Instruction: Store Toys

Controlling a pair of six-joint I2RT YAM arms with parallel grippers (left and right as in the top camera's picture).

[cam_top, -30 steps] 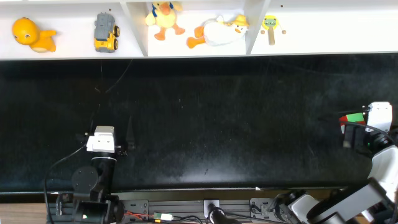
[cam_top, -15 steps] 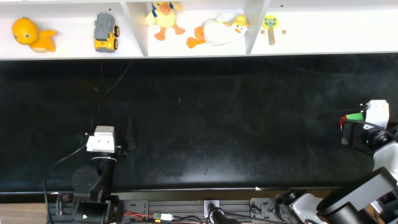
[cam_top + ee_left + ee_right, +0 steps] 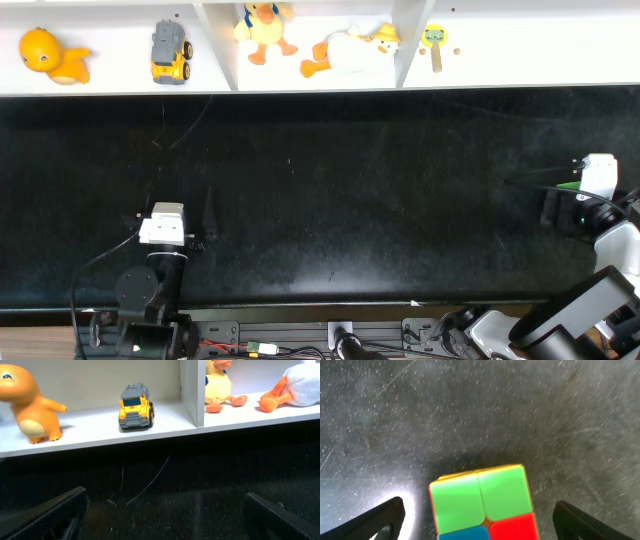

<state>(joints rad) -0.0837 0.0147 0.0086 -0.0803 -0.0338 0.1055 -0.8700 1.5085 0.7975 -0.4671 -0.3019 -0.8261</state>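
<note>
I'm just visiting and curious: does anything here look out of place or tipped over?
A colourful cube sits alone on the black table, between the open fingers of the right gripper, not stored on the shelf. On the shelf, the white duck plush lies on its side.

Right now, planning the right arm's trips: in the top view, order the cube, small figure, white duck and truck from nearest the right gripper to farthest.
1. Cube, between the open fingers of the right gripper.
2. Small figure, right bay of the shelf.
3. White duck, middle bay.
4. Truck, left bay.
</note>
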